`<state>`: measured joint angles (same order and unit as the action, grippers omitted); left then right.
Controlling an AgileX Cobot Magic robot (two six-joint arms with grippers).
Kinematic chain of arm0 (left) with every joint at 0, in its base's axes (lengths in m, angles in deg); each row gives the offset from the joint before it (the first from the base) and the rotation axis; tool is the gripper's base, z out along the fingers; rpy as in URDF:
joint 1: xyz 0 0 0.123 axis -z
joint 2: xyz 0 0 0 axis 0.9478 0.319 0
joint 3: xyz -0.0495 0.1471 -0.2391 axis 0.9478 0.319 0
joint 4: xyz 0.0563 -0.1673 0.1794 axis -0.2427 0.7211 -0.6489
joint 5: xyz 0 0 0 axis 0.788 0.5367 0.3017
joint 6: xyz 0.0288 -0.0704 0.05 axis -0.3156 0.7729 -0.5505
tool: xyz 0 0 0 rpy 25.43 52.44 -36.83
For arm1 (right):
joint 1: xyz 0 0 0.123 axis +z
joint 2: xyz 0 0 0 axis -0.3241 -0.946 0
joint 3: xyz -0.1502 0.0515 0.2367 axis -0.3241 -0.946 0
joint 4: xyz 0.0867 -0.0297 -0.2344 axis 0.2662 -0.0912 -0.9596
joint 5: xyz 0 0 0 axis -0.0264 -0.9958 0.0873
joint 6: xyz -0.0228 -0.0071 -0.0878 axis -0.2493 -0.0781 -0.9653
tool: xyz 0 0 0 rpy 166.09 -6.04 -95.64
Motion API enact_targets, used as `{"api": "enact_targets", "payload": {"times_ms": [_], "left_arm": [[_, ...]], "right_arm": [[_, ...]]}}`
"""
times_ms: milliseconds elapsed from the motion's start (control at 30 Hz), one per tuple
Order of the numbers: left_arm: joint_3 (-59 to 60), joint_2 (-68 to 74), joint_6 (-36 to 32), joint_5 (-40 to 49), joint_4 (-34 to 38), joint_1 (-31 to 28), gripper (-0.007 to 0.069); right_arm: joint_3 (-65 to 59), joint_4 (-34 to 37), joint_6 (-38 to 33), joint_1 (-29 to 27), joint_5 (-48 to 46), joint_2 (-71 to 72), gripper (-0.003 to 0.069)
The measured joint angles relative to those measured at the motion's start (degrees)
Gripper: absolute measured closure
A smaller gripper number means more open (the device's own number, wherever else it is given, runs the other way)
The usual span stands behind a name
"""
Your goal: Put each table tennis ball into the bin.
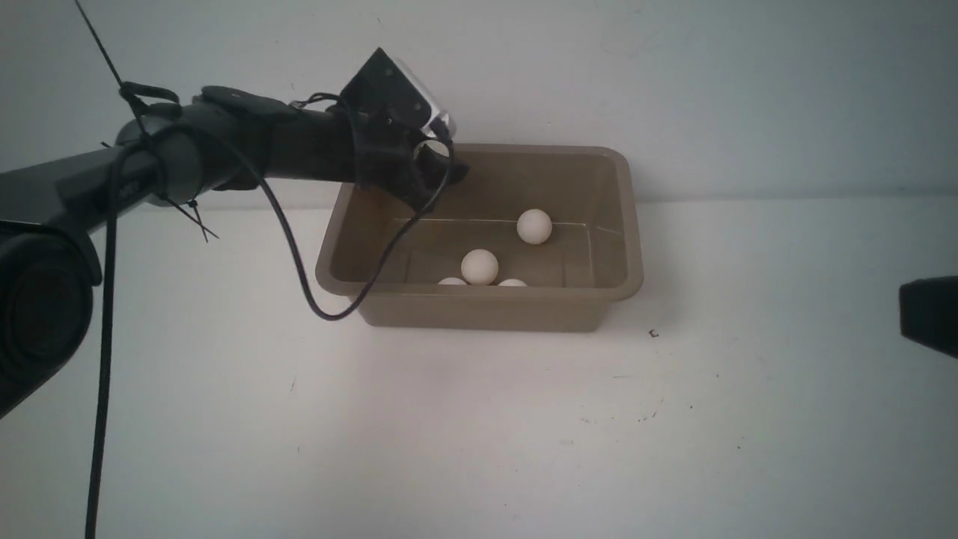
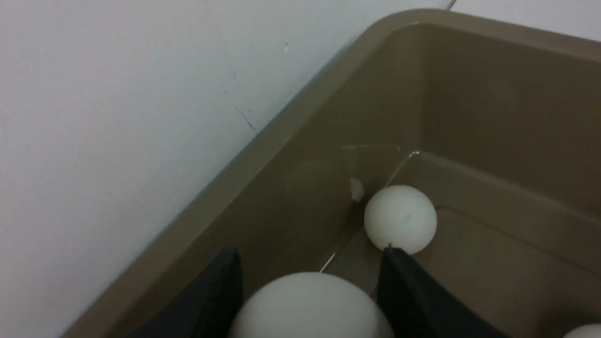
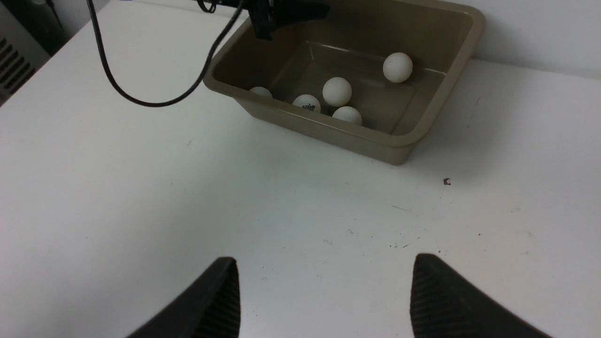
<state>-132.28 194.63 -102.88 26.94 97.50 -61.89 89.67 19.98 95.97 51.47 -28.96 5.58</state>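
The taupe-brown bin [image 1: 479, 308] stands at the back of the white table. Several off-white table tennis balls lie in it, one near the far wall [image 1: 534, 226], one in the middle [image 1: 480, 266] and two against the near wall [image 1: 513, 283]. My left gripper [image 1: 438, 161] hangs over the bin's far left corner. In the left wrist view my left gripper [image 2: 310, 253] is shut on a table tennis ball [image 2: 310, 305] above the bin's inner wall [image 2: 493, 108], with another ball [image 2: 400, 219] on the floor below. My right gripper [image 3: 324, 263] is open and empty over bare table.
A black cable [image 1: 299, 277] hangs from my left arm and loops down past the bin's near left corner. A small dark speck [image 1: 653, 334] lies on the table right of the bin. The wall rises just behind the bin. My right arm's dark end [image 1: 928, 313] shows at the right edge.
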Motion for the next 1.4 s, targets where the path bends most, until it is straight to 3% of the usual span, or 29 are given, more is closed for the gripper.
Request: {"api": "enact_targets", "payload": {"times_ms": [167, 300, 400, 500, 633, 667, 700, 800, 933, 1067, 1200, 1400], "left_arm": [[0.0, 0.0, 9.6, -0.9, -5.2, 0.9, 0.0256], [0.0, -0.1, 23.2, -1.3, -13.9, 0.9, 0.0112], [0.1, -1.6, 29.7, -0.2, -19.4, 0.9, 0.0084], [0.4, -5.1, 31.4, 1.7, -22.2, 0.9, 0.0125], [0.4, -15.2, 32.2, 3.2, -24.9, 0.8, 0.0307], [0.4, -21.8, 32.9, 4.8, -25.5, 0.4, 0.0438], [0.3, -24.9, 33.5, 6.6, -25.8, 0.0, 0.0496], [1.3, -35.5, 36.7, 14.1, -27.3, -2.8, 0.0606], [9.5, -48.1, 38.8, 18.6, -30.1, -8.3, 0.0629], [25.8, -61.2, 39.0, 13.7, -30.9, -14.9, 0.0629], [40.9, -72.6, 37.2, 2.3, -28.1, -17.6, 0.0629], [57.0, -84.1, 32.1, -2.7, -24.8, -17.9, 0.0629]], "right_arm": [[0.0, 0.0, -0.8, 0.0, 0.0, 0.0, 0.0216], [0.0, 0.0, -0.9, 0.0, 0.0, 0.0, 0.0216], [0.0, -0.1, -1.7, 0.0, 0.0, 0.0, 0.0216], [0.0, -0.5, -3.0, 0.0, 0.1, 0.0, 0.0216], [0.0, -3.5, -4.0, 0.0, 1.0, 0.0, 0.023], [0.0, -6.8, -4.1, 0.0, 1.3, 0.0, 0.0253], [0.0, -8.0, -4.1, 0.0, 1.3, 0.1, 0.0267], [-1.0, -13.8, -3.9, 0.0, 2.1, 1.5, 0.035], [-5.5, -19.1, -3.1, 0.0, 4.5, 7.6, 0.0498], [-14.6, -24.1, 3.3, 0.0, 6.4, 19.9, 0.0646], [-22.3, -28.2, 11.3, 0.0, 6.8, 29.4, 0.0671], [-27.2, -29.0, 13.4, 0.0, 5.1, 35.6, 0.0675]]}}
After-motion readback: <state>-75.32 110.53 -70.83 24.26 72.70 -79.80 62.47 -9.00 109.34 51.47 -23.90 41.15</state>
